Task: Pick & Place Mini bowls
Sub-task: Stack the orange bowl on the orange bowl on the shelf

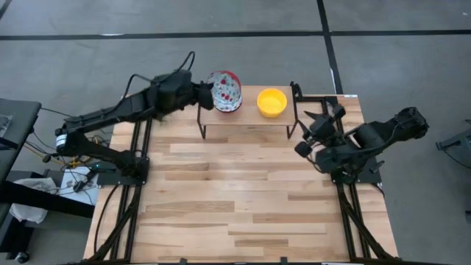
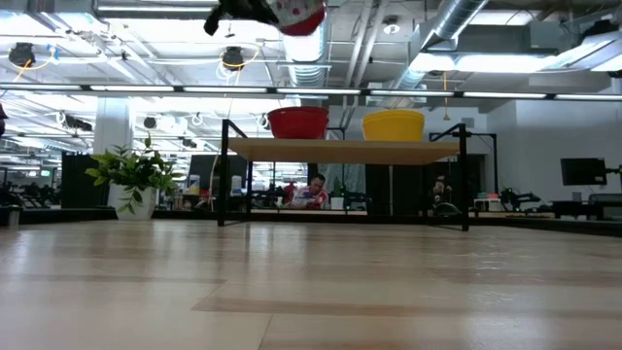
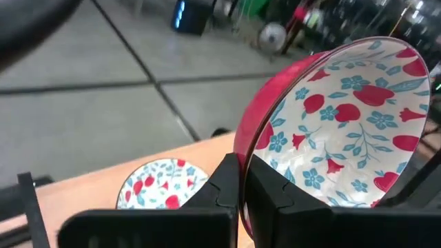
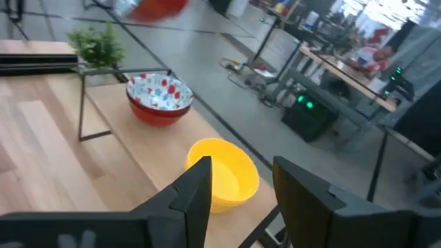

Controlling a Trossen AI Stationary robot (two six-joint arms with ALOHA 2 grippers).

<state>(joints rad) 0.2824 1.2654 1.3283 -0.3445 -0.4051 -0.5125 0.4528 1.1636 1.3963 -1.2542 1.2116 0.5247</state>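
On the raised wooden shelf with a black metal frame (image 1: 246, 121) at the far edge of the table sit two bowls already — a floral bowl with a red outside and a white, red-and-blue speckled inside (image 4: 160, 100), and beside it a plain glossy yellow bowl (image 1: 271, 102). A third bowl, of the same floral pattern (image 3: 344, 131), is in the air: the left gripper (image 3: 242, 193) has its two dark fingers pinched on the rim, one inside and one outside, and holds the bowl tilted on its side right above the floral one on the shelf. The low view shows it well clear of the shelf, up near the top of the picture. So I judge the task partly done — two bowls placed, a third on its way, probably to be stacked into or set next to its twin. No other bowls show on the light wooden table (image 1: 243, 206), so how many remain cannot be told from here. The right gripper (image 4: 241, 182) waits near the right end of the shelf, fingers apart and holding nothing, facing the yellow bowl.
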